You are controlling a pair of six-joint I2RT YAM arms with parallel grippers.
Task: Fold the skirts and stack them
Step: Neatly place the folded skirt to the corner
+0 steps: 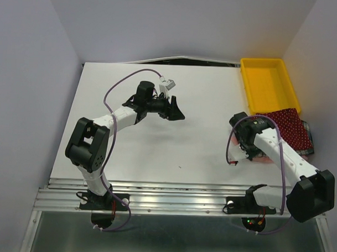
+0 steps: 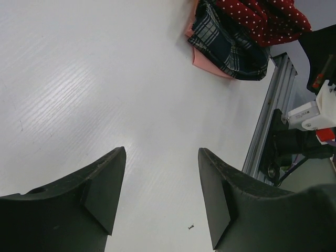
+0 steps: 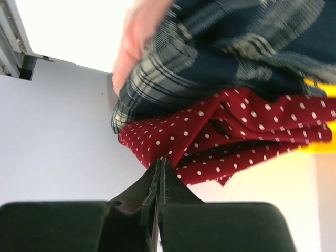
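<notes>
The dark red dotted skirt (image 1: 287, 126) lies crumpled at the table's right edge, on top of the navy plaid skirt (image 1: 308, 130). Both show in the right wrist view, the red one (image 3: 231, 131) beside the plaid one (image 3: 220, 47). My right gripper (image 3: 161, 160) is shut, its tips pinching the near edge of the red skirt. In the top view its fingers are hidden under the wrist (image 1: 247, 131). My left gripper (image 1: 177, 112) is open and empty over bare table at the middle left, far from the skirts (image 2: 161, 152).
A yellow tray (image 1: 245, 79) stands at the back right, just behind the skirts. A pink cloth (image 1: 261, 158) lies under the pile, also seen in the left wrist view (image 2: 202, 59). The metal rail (image 1: 171, 195) runs along the near edge.
</notes>
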